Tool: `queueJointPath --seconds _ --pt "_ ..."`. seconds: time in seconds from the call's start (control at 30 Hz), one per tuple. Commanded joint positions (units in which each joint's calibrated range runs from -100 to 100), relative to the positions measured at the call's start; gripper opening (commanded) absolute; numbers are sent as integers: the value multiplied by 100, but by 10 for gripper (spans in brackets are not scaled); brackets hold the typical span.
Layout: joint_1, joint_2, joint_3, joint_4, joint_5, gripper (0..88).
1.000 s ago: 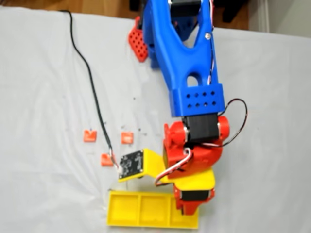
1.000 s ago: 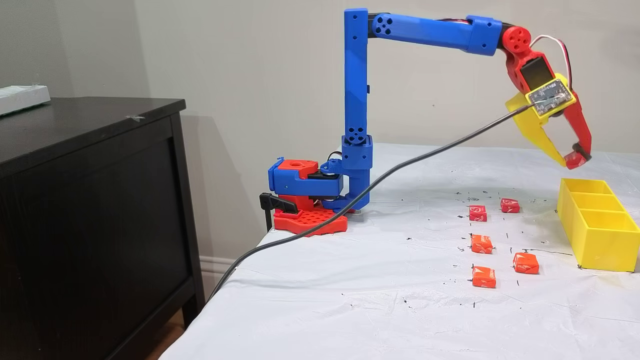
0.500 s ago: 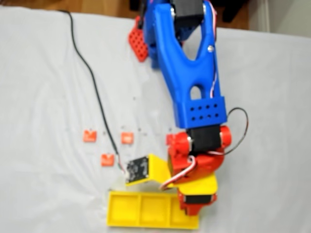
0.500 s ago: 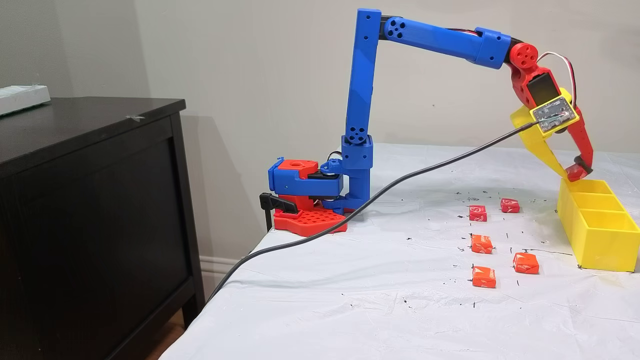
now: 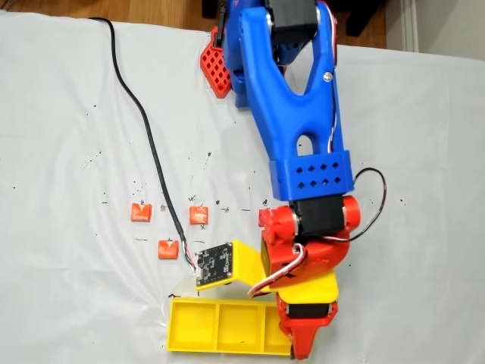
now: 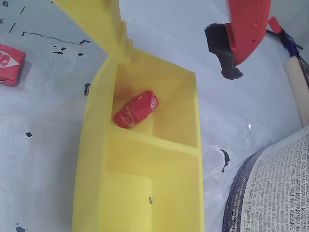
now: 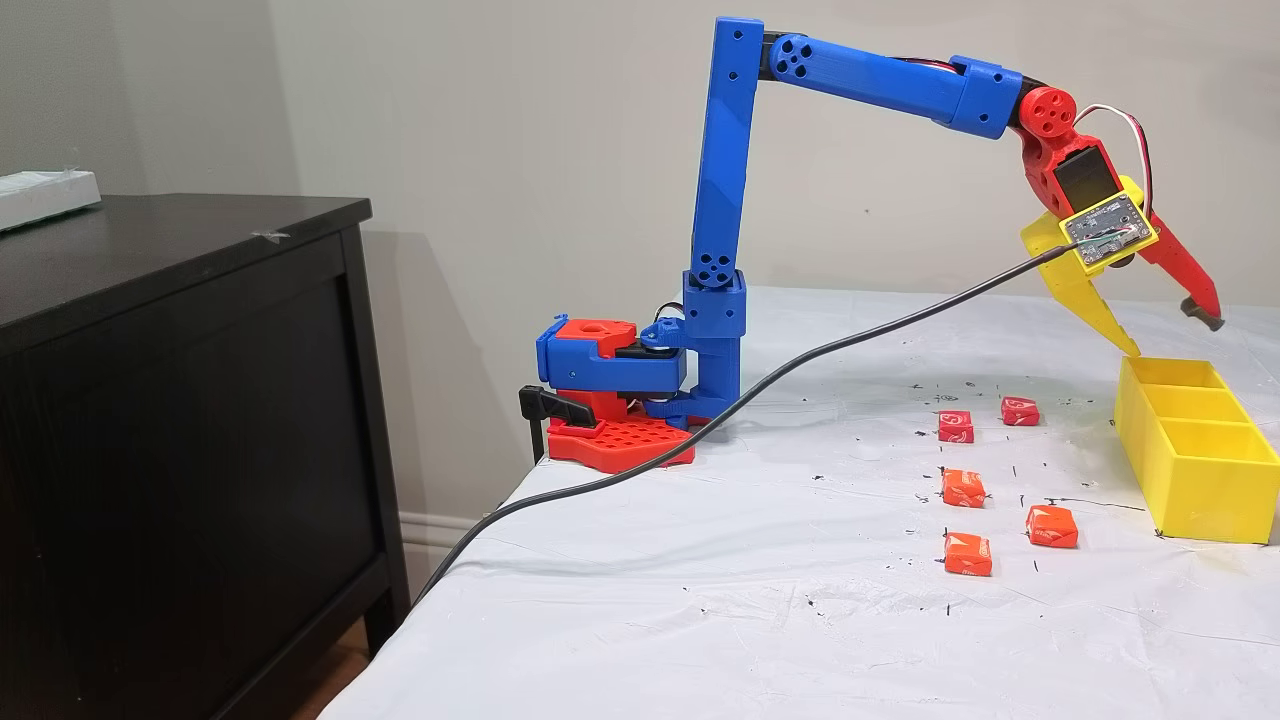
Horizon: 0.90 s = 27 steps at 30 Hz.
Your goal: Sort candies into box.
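Note:
My gripper (image 7: 1168, 333) hangs open just above the far end of the yellow box (image 7: 1190, 480). Its yellow finger tip is at the box rim and its red finger is swung outward. In the wrist view the gripper (image 6: 176, 60) is open with nothing in it. Below it one red candy (image 6: 135, 109) lies tilted in the end compartment of the box (image 6: 96, 159). The two nearer compartments look bare. Several candies lie loose on the white cloth, among them one (image 7: 1052, 526) near the box and another (image 7: 956, 426) farther back. From above, three candies (image 5: 167, 249) show left of the arm.
A black cable (image 7: 800, 360) runs from the wrist camera across the table and off its left edge. The arm's base (image 7: 610, 400) stands midway along the table's edge. A dark cabinet (image 7: 180, 400) stands beside the table. A can with a printed label is beyond the box.
The gripper came down to the box's end compartment and opened, its red finger swinging outward. The candy it held now lies in that compartment.

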Motion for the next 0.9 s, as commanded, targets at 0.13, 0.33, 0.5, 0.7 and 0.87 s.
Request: queueJointPath --seconds 0.13,0.33,0.5,0.7,0.87 --pt "-104 -618 -429 329 83 39" --pt "-186 -1017 -419 1034 137 2" --pt "-303 -1161 -510 1811 215 2" --pt "-494 -1280 18 2040 308 2" --pt "-575 -966 272 2000 303 56"
